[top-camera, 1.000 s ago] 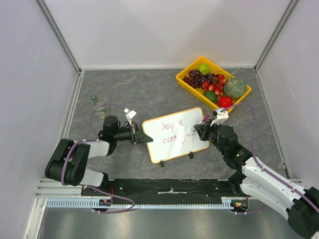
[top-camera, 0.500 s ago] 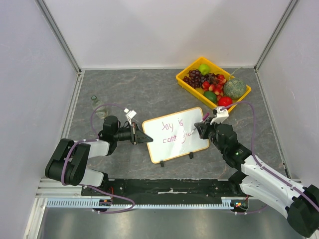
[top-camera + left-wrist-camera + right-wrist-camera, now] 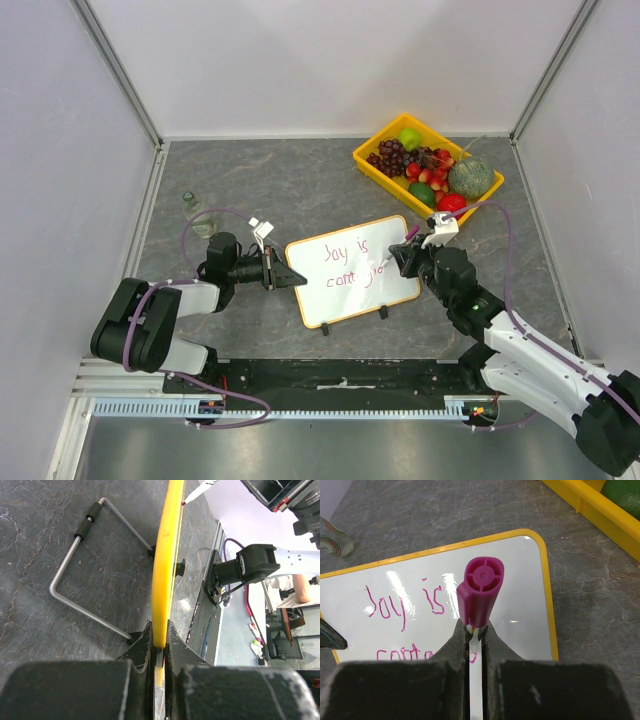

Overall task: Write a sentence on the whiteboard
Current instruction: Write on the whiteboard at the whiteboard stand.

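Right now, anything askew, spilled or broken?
Nothing spilled or broken. The whiteboard sits skewed to the table edge, but the left gripper clamps its left edge and the right gripper holds a marker to it, so that looks deliberate.

sentence (image 3: 400, 609): second line partly behind right end effector (image 3: 474, 629) in right wrist view | marker (image 3: 480, 580): tip hidden there | fruit tray (image 3: 585, 504): cropped by edge there

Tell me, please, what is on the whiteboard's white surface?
On the whiteboard, pink handwriting: "Joy is", then a second line starting "cont". Its end is just left of the tip of the pink marker the right gripper holds.
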`<control>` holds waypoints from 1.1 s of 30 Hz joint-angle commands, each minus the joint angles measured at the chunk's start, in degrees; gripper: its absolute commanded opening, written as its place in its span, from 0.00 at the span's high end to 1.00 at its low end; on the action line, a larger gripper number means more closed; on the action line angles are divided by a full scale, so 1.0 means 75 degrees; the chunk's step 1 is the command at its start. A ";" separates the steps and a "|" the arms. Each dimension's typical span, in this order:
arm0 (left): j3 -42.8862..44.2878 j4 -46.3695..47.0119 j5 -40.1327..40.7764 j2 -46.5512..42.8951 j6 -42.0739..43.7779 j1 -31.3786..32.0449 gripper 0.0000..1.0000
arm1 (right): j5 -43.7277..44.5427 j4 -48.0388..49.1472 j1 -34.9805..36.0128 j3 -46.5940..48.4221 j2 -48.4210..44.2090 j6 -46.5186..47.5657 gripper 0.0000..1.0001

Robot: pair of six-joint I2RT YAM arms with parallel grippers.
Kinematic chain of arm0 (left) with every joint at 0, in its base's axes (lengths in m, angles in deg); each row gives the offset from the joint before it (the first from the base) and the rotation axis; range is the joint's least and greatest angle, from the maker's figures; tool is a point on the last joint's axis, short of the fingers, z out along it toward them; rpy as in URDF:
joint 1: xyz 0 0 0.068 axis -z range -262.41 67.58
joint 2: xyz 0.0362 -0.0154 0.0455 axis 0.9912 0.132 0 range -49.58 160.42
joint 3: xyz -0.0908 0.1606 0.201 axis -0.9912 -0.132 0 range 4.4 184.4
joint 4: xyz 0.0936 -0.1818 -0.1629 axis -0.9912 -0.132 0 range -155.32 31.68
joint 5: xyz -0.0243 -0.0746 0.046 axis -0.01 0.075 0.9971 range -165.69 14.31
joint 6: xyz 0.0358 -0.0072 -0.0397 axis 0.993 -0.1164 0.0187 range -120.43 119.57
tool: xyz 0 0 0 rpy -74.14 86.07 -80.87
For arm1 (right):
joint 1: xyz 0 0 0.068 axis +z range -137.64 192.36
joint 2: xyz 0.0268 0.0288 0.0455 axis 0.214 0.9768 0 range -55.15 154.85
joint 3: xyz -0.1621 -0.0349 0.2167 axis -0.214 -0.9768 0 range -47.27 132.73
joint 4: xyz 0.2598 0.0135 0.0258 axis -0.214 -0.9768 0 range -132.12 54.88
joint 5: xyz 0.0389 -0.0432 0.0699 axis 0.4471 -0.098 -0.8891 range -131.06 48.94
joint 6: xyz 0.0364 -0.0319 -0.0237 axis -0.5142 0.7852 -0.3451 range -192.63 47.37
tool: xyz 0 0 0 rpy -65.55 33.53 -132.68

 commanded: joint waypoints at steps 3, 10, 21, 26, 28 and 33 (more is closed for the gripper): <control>0.0085 -0.0176 0.0381 0.0120 0.0099 0.0006 0.98 | -0.0418 0.0474 -0.0059 0.0021 -0.0524 -0.0166 1.00; 0.0073 -0.0176 0.0358 0.0109 0.0110 0.0006 0.98 | -0.0325 0.0287 -0.0129 -0.0050 -0.0830 -0.0096 1.00; 0.0073 -0.0188 0.0346 0.0120 0.0110 0.0006 0.98 | 0.0133 -0.0042 -0.0211 -0.0155 -0.0737 0.0115 1.00; 0.0085 -0.0188 0.0358 0.0132 0.0110 0.0006 0.98 | 0.0168 0.0110 -0.0223 -0.0202 -0.0514 0.0161 1.00; 0.0085 -0.0188 0.0346 0.0144 0.0110 0.0006 0.98 | 0.0191 0.0204 -0.0234 -0.0272 -0.0444 0.0162 1.00; 0.0085 -0.0188 0.0335 0.0132 0.0110 0.0006 0.98 | 0.0121 0.0368 -0.0211 -0.0437 -0.0291 0.0092 1.00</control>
